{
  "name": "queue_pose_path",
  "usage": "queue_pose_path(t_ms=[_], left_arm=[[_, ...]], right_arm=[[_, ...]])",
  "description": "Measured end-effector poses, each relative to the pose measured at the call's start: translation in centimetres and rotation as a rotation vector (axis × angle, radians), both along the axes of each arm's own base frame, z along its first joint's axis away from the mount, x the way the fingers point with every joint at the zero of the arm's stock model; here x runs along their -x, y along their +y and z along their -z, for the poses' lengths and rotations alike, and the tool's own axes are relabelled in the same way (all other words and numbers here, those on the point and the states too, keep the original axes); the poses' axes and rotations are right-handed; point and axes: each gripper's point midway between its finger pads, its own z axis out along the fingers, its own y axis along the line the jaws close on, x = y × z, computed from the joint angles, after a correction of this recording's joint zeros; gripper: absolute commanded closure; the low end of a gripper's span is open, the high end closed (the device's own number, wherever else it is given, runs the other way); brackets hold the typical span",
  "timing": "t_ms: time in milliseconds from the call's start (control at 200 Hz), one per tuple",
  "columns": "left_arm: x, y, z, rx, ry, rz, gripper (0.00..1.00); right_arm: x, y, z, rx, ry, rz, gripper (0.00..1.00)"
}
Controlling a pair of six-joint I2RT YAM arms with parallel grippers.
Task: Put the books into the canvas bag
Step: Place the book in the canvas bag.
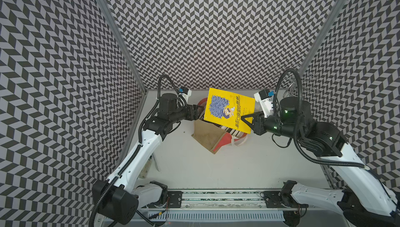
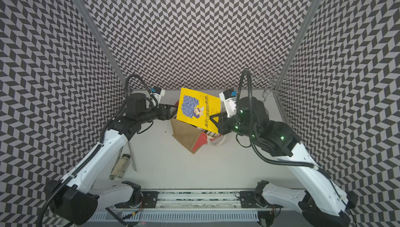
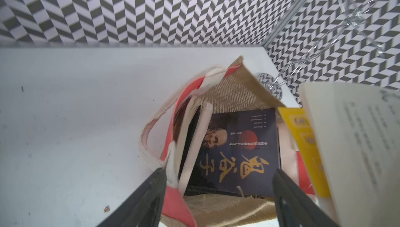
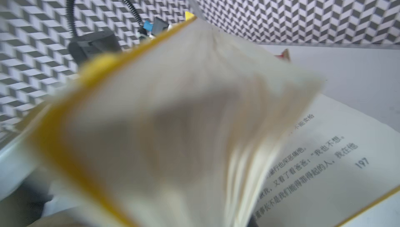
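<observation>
Left wrist view looks into the canvas bag (image 3: pixel 233 89), which lies tipped on the white table (image 3: pixel 75 117) with its mouth gaping: inside it a navy book (image 3: pixel 244 150) with gold characters lies flat, and another book (image 3: pixel 194 141) stands on edge beside it against the red wall. Both top views show the right tool (image 1: pixel 249 121) clamped on the yellow book (image 1: pixel 229 109), held tilted above the bag's mouth with pages hanging loose. The left tool (image 3: pixel 218 193) is spread open at the bag's rim, holding nothing.

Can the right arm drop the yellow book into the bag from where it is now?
Probably yes: the right gripper holds the yellow book over the canvas bag, whose mouth gapes open.
</observation>
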Motion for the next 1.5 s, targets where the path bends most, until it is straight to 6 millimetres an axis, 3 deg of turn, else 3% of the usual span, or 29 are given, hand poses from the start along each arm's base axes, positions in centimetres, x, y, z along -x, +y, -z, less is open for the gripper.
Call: queue_pose_path(t_ms=[125,305,391,576,926,1132,1242,1502], left_arm=[[-1.0,0.1,1.9,-0.021,0.045,-0.011,0.39],[-1.8,0.7,2.6,-0.034,0.051,-0.026,0.61],[-2.0,0.8,3.0,-0.035,0.062,-0.034,0.70],[-2.4,1.1,3.2,-0.035,0.059,-0.041,0.90],[-2.7,1.9,3.2,-0.010,0.067,-0.047,0.97],[-2.7,2.0,3.2,0.008,0.071,-0.035,0.98],[-2.7,2.1,3.3,0.018,0.073,-0.030,0.98],[-2.7,2.2,3.3,0.029,0.073,-0.031,1.00]], right_arm=[[-2.1,-1.3,2.4,0.074,0.029,0.100,1.00],[-3.9,-3.0,7.3,0.148,0.116,0.173,1.00],[-4.5,-2.6,8.8,0.166,0.156,0.173,1.00],[-5.2,-0.8,10.0,0.163,0.209,0.150,1.00],[-4.3,3.1,10.5,0.218,0.252,0.218,0.84],[-4.3,3.6,11.3,0.220,0.282,0.280,0.74],[-4.6,3.4,11.2,0.221,0.277,0.301,0.54],[-6.8,5.8,10.4,0.208,0.218,0.289,0.43]])
